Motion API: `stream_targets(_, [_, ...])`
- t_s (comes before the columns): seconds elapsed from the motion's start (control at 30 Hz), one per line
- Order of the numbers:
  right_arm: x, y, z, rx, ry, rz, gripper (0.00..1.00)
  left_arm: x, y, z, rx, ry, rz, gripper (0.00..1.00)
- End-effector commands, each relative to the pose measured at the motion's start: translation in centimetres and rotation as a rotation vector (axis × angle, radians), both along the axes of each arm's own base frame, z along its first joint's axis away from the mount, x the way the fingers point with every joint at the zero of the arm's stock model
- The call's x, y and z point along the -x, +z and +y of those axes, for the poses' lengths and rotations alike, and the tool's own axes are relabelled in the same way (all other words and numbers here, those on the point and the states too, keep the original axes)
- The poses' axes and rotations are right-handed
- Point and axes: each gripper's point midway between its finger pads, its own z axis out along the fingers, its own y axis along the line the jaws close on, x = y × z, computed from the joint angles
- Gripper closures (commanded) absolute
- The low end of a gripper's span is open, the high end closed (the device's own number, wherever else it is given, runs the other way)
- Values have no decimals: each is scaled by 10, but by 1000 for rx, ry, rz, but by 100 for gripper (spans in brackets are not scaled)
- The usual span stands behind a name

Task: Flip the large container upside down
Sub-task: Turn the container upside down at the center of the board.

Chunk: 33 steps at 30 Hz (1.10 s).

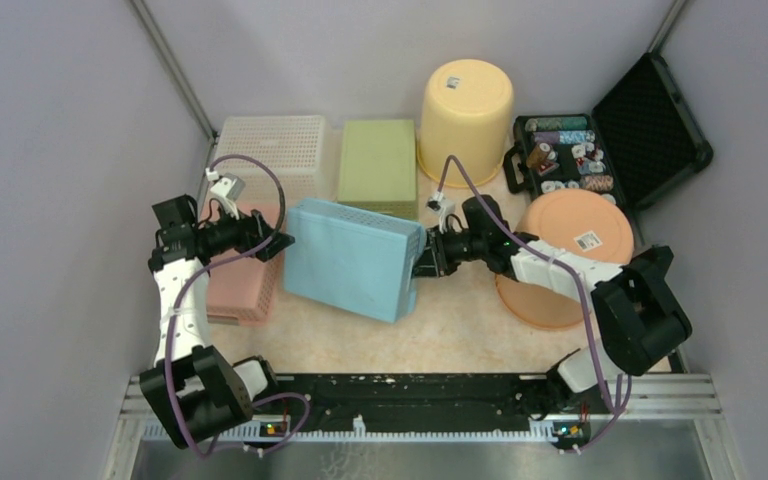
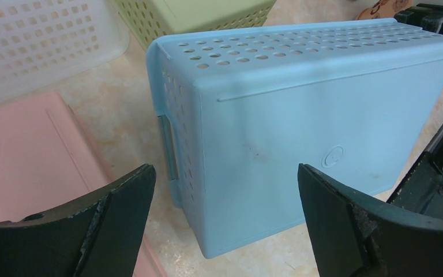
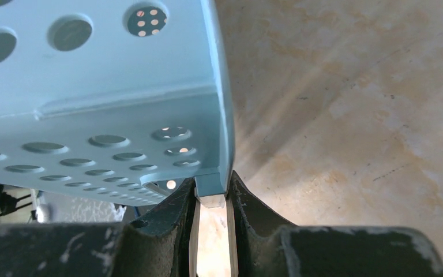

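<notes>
Bright even lighting, soft faint shadows, sharp overhead view, close wrist-view foregrounds slightly soft.

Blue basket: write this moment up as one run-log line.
blue basket: tilted, base showing | right gripper: shut on its rim | left gripper: open, facing it

A lab booth: plain walls [image 1: 50, 150], aluminium mounting rail [image 1: 705, 398].

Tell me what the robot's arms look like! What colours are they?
The left arm and right arm match: chunky black joints joined by white links. A thin purple cable loops along each one. Each arm ends in two dark fingers with pale scuff marks along the edges.
</notes>
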Motion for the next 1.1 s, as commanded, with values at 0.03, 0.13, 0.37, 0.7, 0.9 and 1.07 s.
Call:
stream_targets(0.03, [2, 19, 17, -81, 70, -1, 100, -2, 4, -2, -11, -38, -36, 1])
stream_targets(0.13, [7, 19, 19, -97, 93, 20, 100, -2, 2, -2, -5, -42, -26, 1])
stream_targets(0.37, [14, 19, 22, -121, 134, 50, 100, 1, 2, -4, 0, -48, -31, 1])
stream_targets(0.7, [22, 23, 23, -151, 183, 72, 100, 2, 2, -5, -1, -45, -32, 1])
stream_targets(0.9, [26, 18, 23, -148, 200, 99, 100, 2, 2, -4, -11, -37, -34, 1])
stream_targets(1.07, [29, 9, 21, -119, 207, 133, 100, 2, 1, -2, -17, -29, -32, 1])
